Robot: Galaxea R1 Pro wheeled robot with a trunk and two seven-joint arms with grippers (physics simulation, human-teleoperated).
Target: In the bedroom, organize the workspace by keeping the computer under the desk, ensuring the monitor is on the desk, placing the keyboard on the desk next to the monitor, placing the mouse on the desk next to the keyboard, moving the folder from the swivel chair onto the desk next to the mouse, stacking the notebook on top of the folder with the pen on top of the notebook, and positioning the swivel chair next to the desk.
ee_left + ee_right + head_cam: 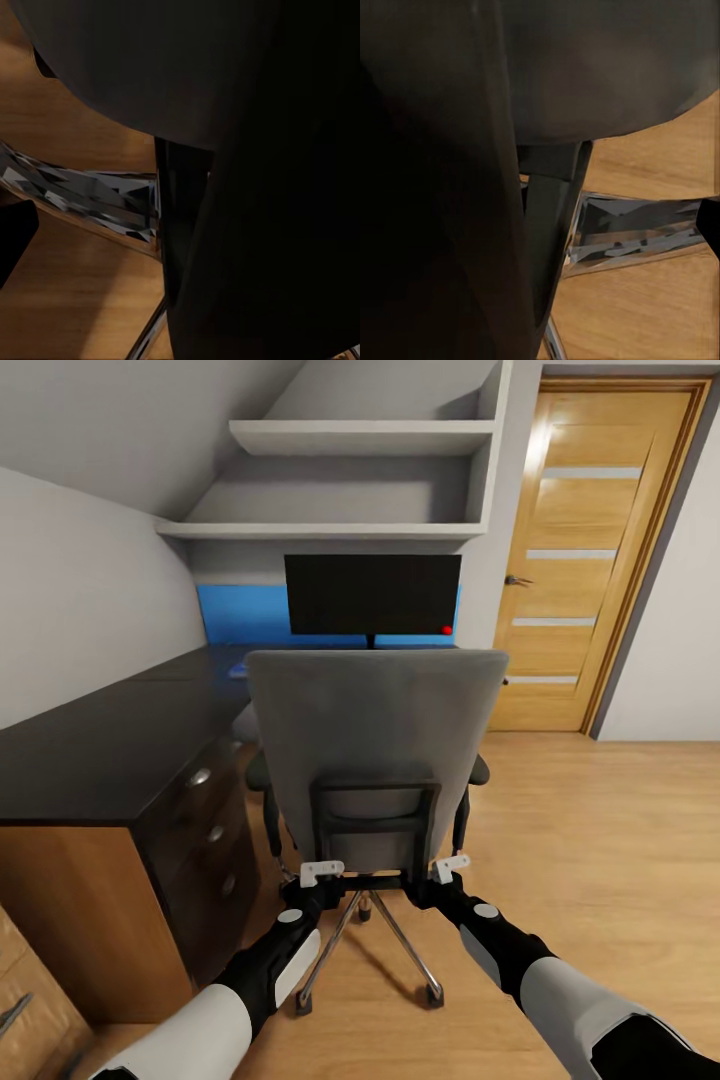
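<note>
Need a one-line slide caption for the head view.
Both grippers reach the swivel chair's back, facing the monitor on the desk.

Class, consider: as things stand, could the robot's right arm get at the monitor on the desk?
Probably not: the swivel chair stands between the right gripper, low at its back, and the monitor beyond.

- One swivel chair (377, 745) is standing in the middle of the room, with its grey back facing us
- One monitor (372, 594) is sitting on the desk, and one red dot is glowing on it
- One desk (110, 740) is running along the wall
- Three round knobs are showing on the drawers (212, 830), one on each drawer
- Two shelves (340, 480) are hanging up on the wall, one above the other
- One door (590, 550) is standing at the back, with four pale stripes going across it
- Two robot arms (270, 970) are reaching out to the chair
</note>
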